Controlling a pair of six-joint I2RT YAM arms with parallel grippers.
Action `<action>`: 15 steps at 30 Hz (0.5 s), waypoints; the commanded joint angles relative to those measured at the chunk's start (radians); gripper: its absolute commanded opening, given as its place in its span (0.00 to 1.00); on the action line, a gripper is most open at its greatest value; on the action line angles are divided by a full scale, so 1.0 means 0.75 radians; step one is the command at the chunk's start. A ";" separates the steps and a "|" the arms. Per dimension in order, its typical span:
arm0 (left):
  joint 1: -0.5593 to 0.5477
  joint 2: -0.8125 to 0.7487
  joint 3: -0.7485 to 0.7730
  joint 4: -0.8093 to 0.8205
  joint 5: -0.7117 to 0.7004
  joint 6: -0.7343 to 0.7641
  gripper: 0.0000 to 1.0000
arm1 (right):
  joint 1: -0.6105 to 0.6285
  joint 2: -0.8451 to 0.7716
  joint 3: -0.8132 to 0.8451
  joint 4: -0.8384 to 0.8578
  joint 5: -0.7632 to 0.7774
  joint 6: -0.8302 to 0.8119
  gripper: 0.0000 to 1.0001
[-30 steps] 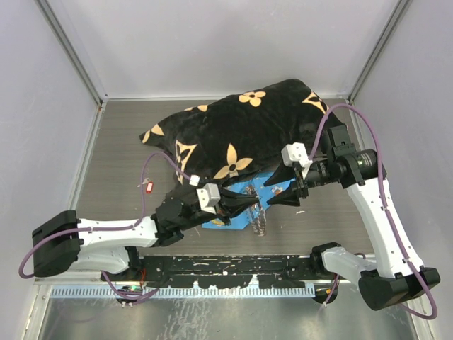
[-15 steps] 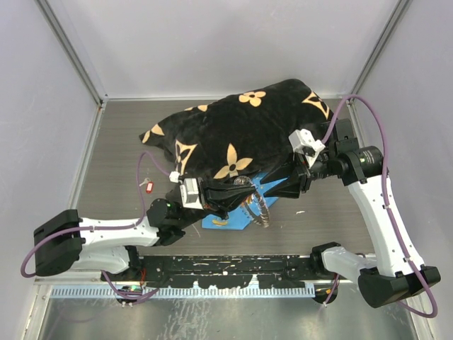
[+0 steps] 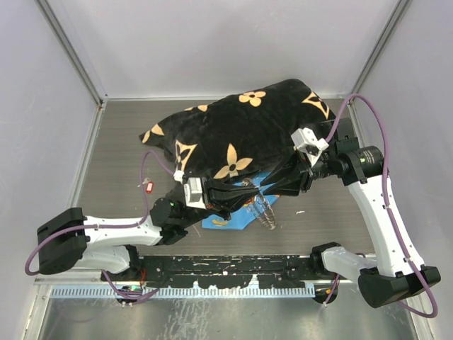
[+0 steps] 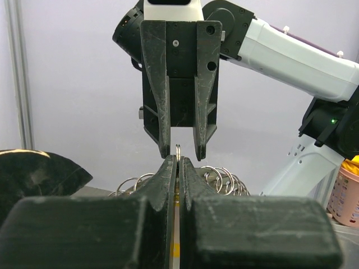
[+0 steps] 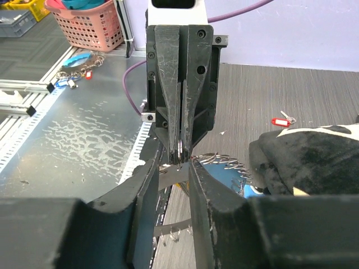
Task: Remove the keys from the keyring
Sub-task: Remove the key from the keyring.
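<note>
Loose key: a small silver key with a red plastic head point(image 3: 148, 186) lies alone on the grey wood-grain table point(image 3: 117, 152), far to my left and well apart from the ring.
Left jaws: my left gripper point(image 4: 177, 167) is clenched, its black fingers pressed flat on a thin wire of the ring, which stands up just above the fingertips.
Keyring: the large silvery loop of finely coiled metal, the keyring point(image 3: 259, 208), hangs lifted between my two grippers. It is above the small blue patterned cloth point(image 3: 225, 219) and just in front of the black plush cloth with tan flowers point(image 3: 241, 131). Its coils bunch behind my left fingers.
Right jaws: my right gripper point(image 5: 175, 166) is closing, its fingers still parted. It faces the left one tip to tip, with the pinched wire standing in the gap between its fingers; they do not seem to touch it.
Done: I judge one key off, the red one, if it came from this ring. The ring is raised and presented for work.
Left: I cannot make out any coloured heads among the coils, so I cannot tell how many keys remain on it. My guess is that most of the job is ahead, and that the right jaws must first close on the wire or on a key.
</note>
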 commanded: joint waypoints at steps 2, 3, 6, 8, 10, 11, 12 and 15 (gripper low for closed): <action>0.006 0.000 0.079 0.145 0.009 -0.013 0.00 | -0.004 -0.017 -0.002 0.049 -0.064 0.025 0.30; 0.006 0.001 0.080 0.145 0.009 -0.013 0.00 | -0.005 -0.018 -0.009 0.056 -0.063 0.028 0.28; 0.006 0.005 0.084 0.145 0.010 -0.014 0.00 | -0.002 -0.022 -0.023 0.073 -0.060 0.039 0.24; 0.006 0.006 0.087 0.145 0.012 -0.015 0.00 | -0.001 -0.023 -0.029 0.077 -0.055 0.040 0.22; 0.006 0.008 0.086 0.145 0.012 -0.017 0.00 | 0.002 -0.024 -0.032 0.080 -0.049 0.040 0.20; 0.006 0.009 0.087 0.146 0.011 -0.017 0.00 | 0.004 -0.026 -0.033 0.082 -0.046 0.040 0.20; 0.006 0.009 0.088 0.145 0.011 -0.017 0.00 | 0.004 -0.027 -0.036 0.084 -0.045 0.040 0.18; 0.005 0.009 0.088 0.145 0.008 -0.018 0.00 | 0.008 -0.027 -0.033 0.084 -0.044 0.039 0.09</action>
